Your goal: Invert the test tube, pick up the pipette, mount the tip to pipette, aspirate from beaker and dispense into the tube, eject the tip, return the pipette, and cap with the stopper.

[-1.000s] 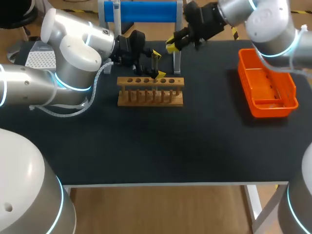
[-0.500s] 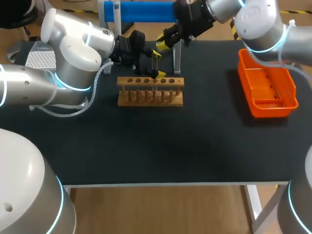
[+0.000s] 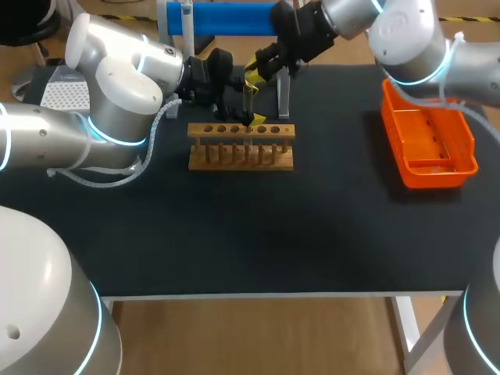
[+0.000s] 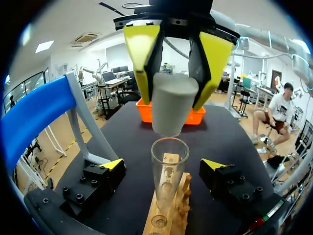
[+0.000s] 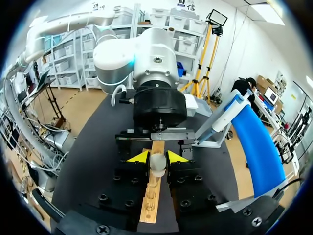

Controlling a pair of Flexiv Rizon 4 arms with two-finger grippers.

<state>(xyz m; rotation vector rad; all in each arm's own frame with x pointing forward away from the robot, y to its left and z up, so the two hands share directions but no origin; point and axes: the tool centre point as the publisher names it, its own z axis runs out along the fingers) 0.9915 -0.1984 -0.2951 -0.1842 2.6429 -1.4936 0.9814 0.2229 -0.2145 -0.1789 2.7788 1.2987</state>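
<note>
**Seat the stopper in the tube mouth**

Your right gripper (image 5: 157, 156) is clamped on the grey stopper (image 4: 170, 115), one yellow finger on each side. It holds the stopper narrow end down, just above the open mouth of the test tube (image 4: 165, 181). The two are apart, so the cap is not yet on. The tube stands upright in the wooden rack (image 3: 241, 148), in the upper middle of the head view. Your left gripper (image 4: 163, 164) is spread to either side of the tube with a gap at each fingertip, so it is not gripping the glass.

This looks like the last step. The stopper seems roughly centred over the rim, so come straight down slowly and press only lightly. The glass is thin, and I expect the rack would slide or tip under a skewed push. Closing the left fingers on the tube first would brace it. Let go only once the stopper sits square.

The tube is clear, and I cannot tell how much liquid it holds. I see only this one tube in the rack. I cannot make out what is in the orange bin (image 3: 437, 176) at the upper right.
</note>
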